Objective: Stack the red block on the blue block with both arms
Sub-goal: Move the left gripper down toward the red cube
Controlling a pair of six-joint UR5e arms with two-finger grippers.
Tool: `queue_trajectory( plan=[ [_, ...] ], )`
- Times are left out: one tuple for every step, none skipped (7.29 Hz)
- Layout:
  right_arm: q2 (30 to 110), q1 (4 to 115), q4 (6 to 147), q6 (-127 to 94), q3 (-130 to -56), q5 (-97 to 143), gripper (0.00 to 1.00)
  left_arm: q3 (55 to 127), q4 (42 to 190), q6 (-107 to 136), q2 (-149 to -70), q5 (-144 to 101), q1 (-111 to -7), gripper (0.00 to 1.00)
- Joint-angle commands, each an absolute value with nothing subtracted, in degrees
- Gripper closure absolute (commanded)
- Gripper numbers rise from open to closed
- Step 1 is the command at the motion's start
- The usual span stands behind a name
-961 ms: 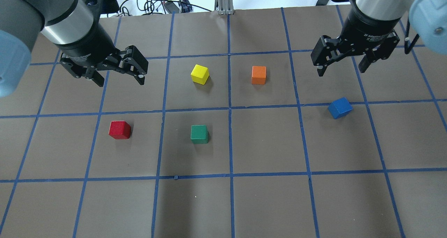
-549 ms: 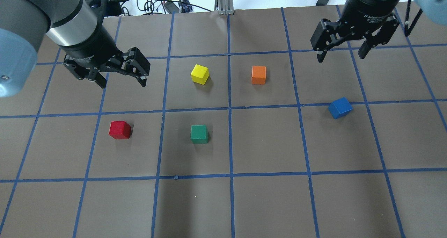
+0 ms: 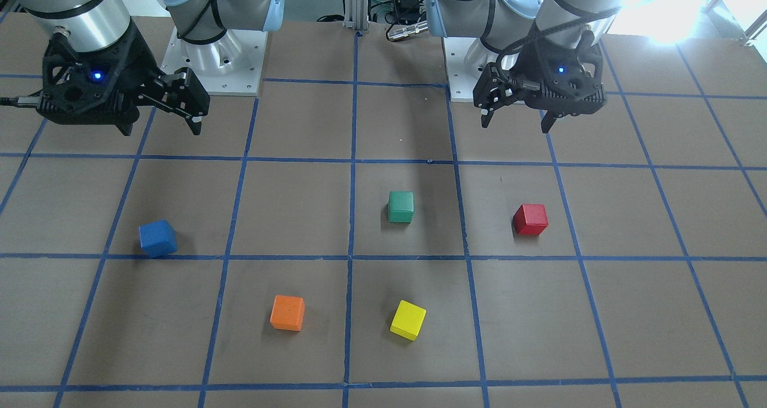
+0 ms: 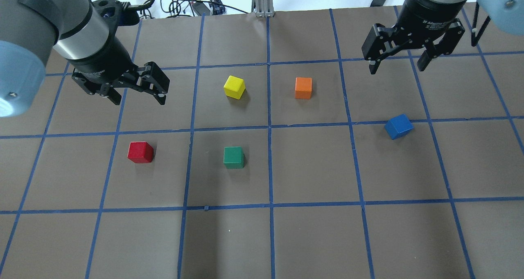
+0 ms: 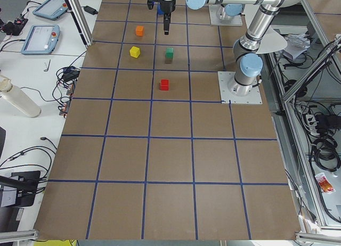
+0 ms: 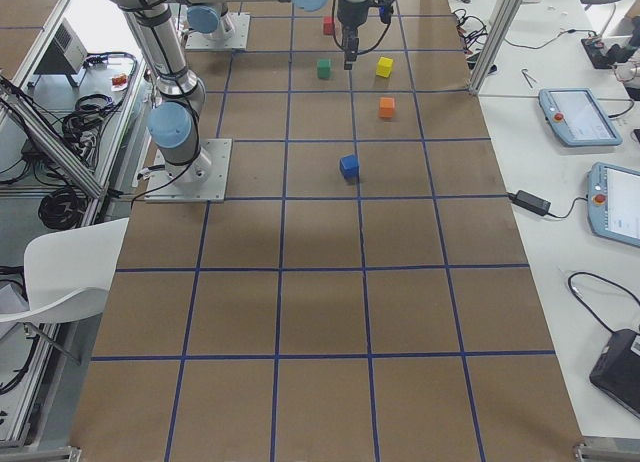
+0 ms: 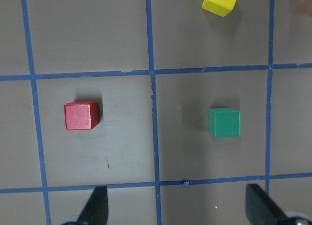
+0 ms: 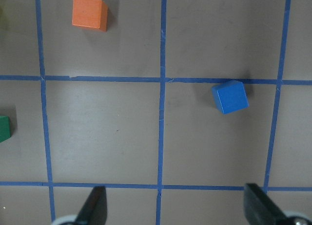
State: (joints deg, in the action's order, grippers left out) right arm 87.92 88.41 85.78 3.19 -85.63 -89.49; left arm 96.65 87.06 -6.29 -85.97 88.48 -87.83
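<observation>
The red block (image 4: 140,152) sits on the brown gridded table on the left side; it also shows in the front view (image 3: 531,219) and the left wrist view (image 7: 81,115). My left gripper (image 4: 139,100) hangs open and empty above the table, just beyond the red block, and also shows in the front view (image 3: 515,125). The blue block (image 4: 398,126) lies on the right side, turned at an angle, and also shows in the front view (image 3: 157,238) and the right wrist view (image 8: 230,97). My right gripper (image 4: 397,69) is open and empty, raised beyond the blue block.
A green cube (image 4: 233,157), a yellow cube (image 4: 234,86) and an orange cube (image 4: 303,87) stand between the red and blue blocks. Blue tape lines divide the table into squares. Cables and a metal post (image 4: 262,0) are at the far edge.
My right gripper has moved toward the table's far edge, away from the blue block. My left gripper has shifted slightly toward the red block. No block has moved.
</observation>
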Motion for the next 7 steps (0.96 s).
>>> queue_trajectory(
  plan=[
    [87.89,88.42,85.96,3.16,-85.61,-89.73,0.0,105.23,79.51,-12.63,-86.4,88.59,-82.38,0.0],
    [87.89,88.42,85.87,3.16,-85.61,-89.91,0.0,111.56,68.14,-17.7,-87.44,89.72,-80.7,0.0],
    [87.89,88.42,85.87,3.25,-85.78,-90.09,0.0,116.41,60.98,-20.97,-89.02,90.95,-77.99,0.0],
    [87.89,88.42,85.87,3.25,-85.87,-90.09,0.0,117.5,58.39,-21.53,-91.9,90.44,-76.05,0.0],
    [87.89,88.42,85.87,3.25,-85.87,-90.17,0.0,117.68,57.92,-23.19,-93.93,90.7,-74.89,0.0],
    [87.89,88.42,85.87,3.16,-85.96,-89.83,0.0,118.21,56.7,-22.77,-96.13,90.96,-74.53,0.0],
    [87.89,88.42,85.87,3.16,-85.96,-90.17,0.0,119.52,55.38,-22.68,-97.72,90.88,-74.53,0.03]
  ],
)
